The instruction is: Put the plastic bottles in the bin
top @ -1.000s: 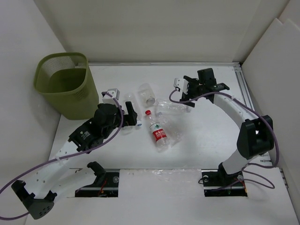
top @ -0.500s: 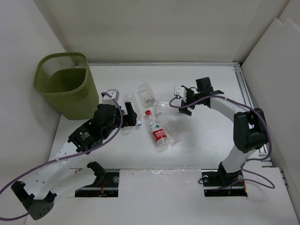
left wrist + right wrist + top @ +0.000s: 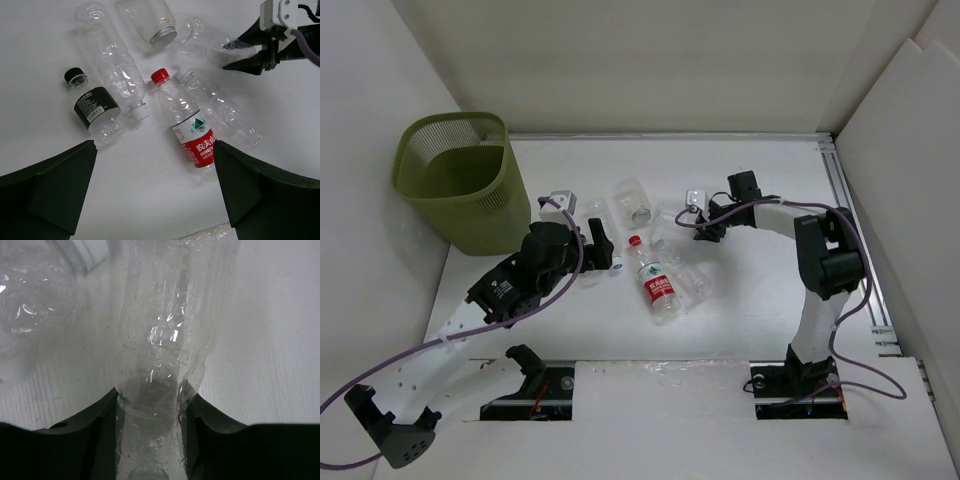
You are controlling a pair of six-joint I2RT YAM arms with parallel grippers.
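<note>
Several clear plastic bottles lie together mid-table. One has a red cap and red label point(image 3: 657, 281) point(image 3: 186, 123). Beside it lie a white-capped one point(image 3: 220, 111), a black-capped, black-labelled one point(image 3: 93, 107), a long one point(image 3: 111, 62) and a silver-lidded jar point(image 3: 152, 19). My right gripper point(image 3: 705, 226) point(image 3: 150, 412) is shut on a crinkled clear bottle point(image 3: 162, 335) point(image 3: 207, 42), its fingers point(image 3: 102, 432) pressing both sides. My left gripper point(image 3: 599, 245) point(image 3: 155, 187) hangs open above the table, left of the cluster. The olive-green bin point(image 3: 455, 185) stands at the far left.
White walls close in the table at the back and on both sides. A metal rail point(image 3: 845, 200) runs along the right edge. The small white camera housing on my left gripper sits between the bin and the bottles.
My right arm swung left and down to the crinkled bottle, and its jaws closed on it. The left arm has not moved.
</note>
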